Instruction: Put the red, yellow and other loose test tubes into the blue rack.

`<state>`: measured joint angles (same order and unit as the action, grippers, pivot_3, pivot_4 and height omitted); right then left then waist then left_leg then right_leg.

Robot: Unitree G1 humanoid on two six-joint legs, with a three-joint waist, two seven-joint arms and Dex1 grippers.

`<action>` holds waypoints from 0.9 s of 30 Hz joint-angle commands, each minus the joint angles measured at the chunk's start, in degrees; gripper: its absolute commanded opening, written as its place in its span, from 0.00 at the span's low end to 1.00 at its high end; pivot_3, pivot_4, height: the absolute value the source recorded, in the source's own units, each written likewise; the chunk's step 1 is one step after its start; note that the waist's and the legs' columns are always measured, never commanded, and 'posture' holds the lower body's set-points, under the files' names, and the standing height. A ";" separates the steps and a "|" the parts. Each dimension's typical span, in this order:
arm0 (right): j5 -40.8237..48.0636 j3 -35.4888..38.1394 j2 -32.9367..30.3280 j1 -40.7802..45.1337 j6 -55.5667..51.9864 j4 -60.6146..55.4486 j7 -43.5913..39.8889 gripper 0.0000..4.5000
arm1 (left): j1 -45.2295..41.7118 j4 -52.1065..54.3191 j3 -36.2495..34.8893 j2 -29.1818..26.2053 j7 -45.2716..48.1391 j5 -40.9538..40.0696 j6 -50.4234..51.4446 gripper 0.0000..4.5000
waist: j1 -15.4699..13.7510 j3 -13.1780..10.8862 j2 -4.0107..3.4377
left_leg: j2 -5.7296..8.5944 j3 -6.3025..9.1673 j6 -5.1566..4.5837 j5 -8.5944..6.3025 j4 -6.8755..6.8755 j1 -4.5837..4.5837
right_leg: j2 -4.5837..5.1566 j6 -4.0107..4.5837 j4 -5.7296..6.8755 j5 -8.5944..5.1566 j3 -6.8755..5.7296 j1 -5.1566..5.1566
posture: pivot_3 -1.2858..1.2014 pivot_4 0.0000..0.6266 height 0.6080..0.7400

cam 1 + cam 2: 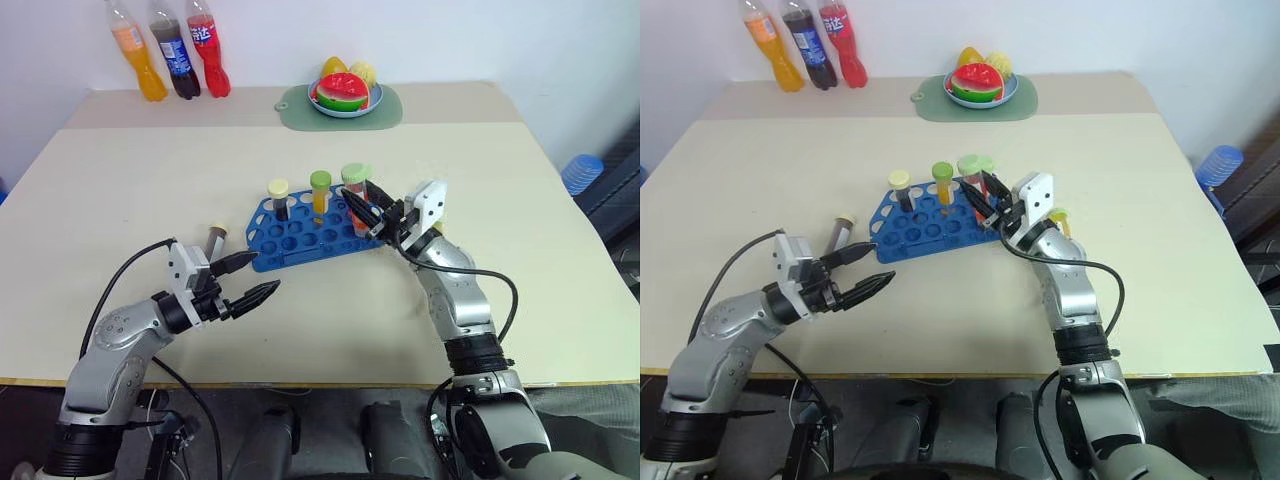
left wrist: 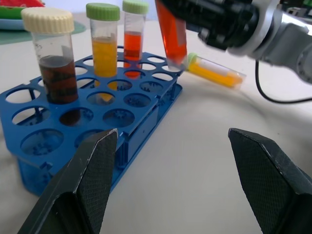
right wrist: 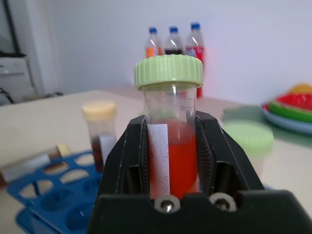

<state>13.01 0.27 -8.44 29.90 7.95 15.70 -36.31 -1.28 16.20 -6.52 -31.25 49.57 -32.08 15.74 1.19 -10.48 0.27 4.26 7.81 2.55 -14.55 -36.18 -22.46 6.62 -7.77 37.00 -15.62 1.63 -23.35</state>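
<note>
Right pincer [image 1: 368, 212] clamped on a clear red-liquid test tube with a pale green cap [image 3: 171, 146], poised at the far right corner of the bright blue plastic rack with its grid of round holes [image 1: 305, 238]. Already seated upright in the rack's back row: a brown-liquid tube with a cream cap [image 2: 54, 63], a yellow-liquid tube with a green cap [image 2: 104, 48] and another red-liquid tube [image 2: 132, 36]. Lying loose on the beige desk [image 1: 330, 320]: a yellow-liquid tube [image 2: 217, 72] just beyond the rack's right end, and a cream-capped tube [image 1: 215, 240] beside its left end. Left pincer [image 1: 250, 278] spread wide and empty, near the rack's front left corner.

To seat this tube well: bring it vertical, centre its tip over a free hole, lower slowly, release only once it stands supported. Probably worth avoiding a nudge against the neighbouring capped tubes.
</note>
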 commanded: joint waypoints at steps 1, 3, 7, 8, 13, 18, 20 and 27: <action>-1.65 -0.01 0.79 1.36 5.19 4.63 1.24 0.18 | 0.79 2.94 -1.89 -0.08 -0.66 -1.14 -0.20 0.84 | 0.07 0.01 0.01 | 0.01 -0.01 0.01 0.01 0.00 0.02 | -0.01 0.00 0.01 0.00 0.00 0.01 | 0.52 0.24 1.00; -2.51 -0.10 0.91 1.72 7.70 7.48 1.65 0.18 | 1.20 3.60 -2.16 -0.30 -0.74 -1.53 0.04 0.84 | 0.15 0.02 0.00 | 0.02 -0.03 0.03 0.02 0.02 0.06 | -0.02 0.01 0.03 0.00 0.00 0.02 | 0.52 0.24 1.00; -2.55 -0.05 1.16 2.57 10.23 10.72 2.08 0.18 | 1.66 4.36 -2.94 -1.07 0.22 -2.86 0.54 0.84 | 0.13 0.05 0.00 | 0.00 -0.02 0.06 0.03 0.02 0.08 | -0.06 0.02 0.06 0.00 0.00 0.03 | 0.52 0.24 1.00; -2.52 -0.04 1.13 2.81 10.66 11.27 2.16 0.18 | 1.69 4.35 -3.04 -1.24 0.45 -2.98 0.54 0.84 | 0.13 0.06 0.00 | 0.01 -0.02 0.06 0.03 0.02 0.08 | -0.06 0.02 0.06 0.01 0.00 0.04 | 0.52 0.24 1.00; -2.20 0.06 0.82 3.28 11.83 13.28 2.11 0.18 | 1.38 4.32 -3.15 -1.56 0.67 -3.37 0.60 0.84 | 0.17 0.07 0.00 | 0.01 -0.02 0.08 0.04 0.02 0.10 | -0.07 0.03 0.06 0.01 0.00 0.05 | 0.52 0.24 1.00; -1.73 0.42 0.04 1.98 11.95 12.75 1.87 0.18 | 0.90 4.13 -2.92 -1.55 0.73 -3.18 0.64 0.84 | 0.14 0.08 0.00 | 0.01 -0.01 0.08 0.05 0.02 0.10 | -0.08 0.04 0.06 0.01 0.00 0.05 | 0.52 0.24 1.00; -1.73 0.71 -0.18 1.85 12.31 13.26 2.00 0.18 | 0.81 4.10 -2.82 -1.53 0.79 -3.17 0.68 0.84 | 0.13 0.10 0.00 | 0.01 -0.01 0.08 0.05 0.02 0.10 | -0.08 0.04 0.06 0.01 0.00 0.05 | 0.52 0.24 1.00; -1.62 1.05 0.42 1.58 13.28 14.82 2.44 0.18 | 0.54 4.33 -2.64 -1.53 0.69 -3.21 1.13 0.84 | 0.09 0.16 0.02 | 0.01 -0.01 0.08 0.05 0.02 0.11 | -0.08 0.04 0.06 0.01 0.00 0.08 | 0.52 0.24 1.00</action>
<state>11.46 0.88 -7.95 32.37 21.80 28.91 -34.22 -0.46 18.64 -8.18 -32.36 50.07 -34.46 17.02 1.28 -10.32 0.29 4.27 7.81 2.63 -14.50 -36.17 -22.35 6.54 -7.73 37.05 -15.60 1.63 -23.27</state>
